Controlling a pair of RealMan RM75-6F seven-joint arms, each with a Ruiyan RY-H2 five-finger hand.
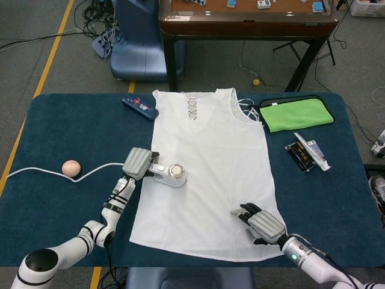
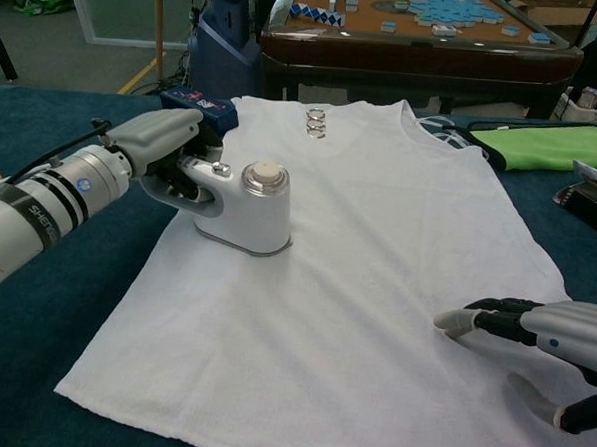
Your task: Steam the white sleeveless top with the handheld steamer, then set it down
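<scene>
Left hand (image 2: 163,141) grips the smooth steamer (image 2: 247,209) on the flat white top (image 1: 210,162); right hand (image 2: 548,342) — fingers spread — presses its hem; green cloth (image 1: 296,114), pink ball (image 1: 71,168) nearby.

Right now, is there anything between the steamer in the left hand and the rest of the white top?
Nothing visible does. The left hand holds the white handheld steamer flat on the white sleeveless top, and the fabric ahead is bare. The right hand rests on the near hem, apart from it.
</scene>
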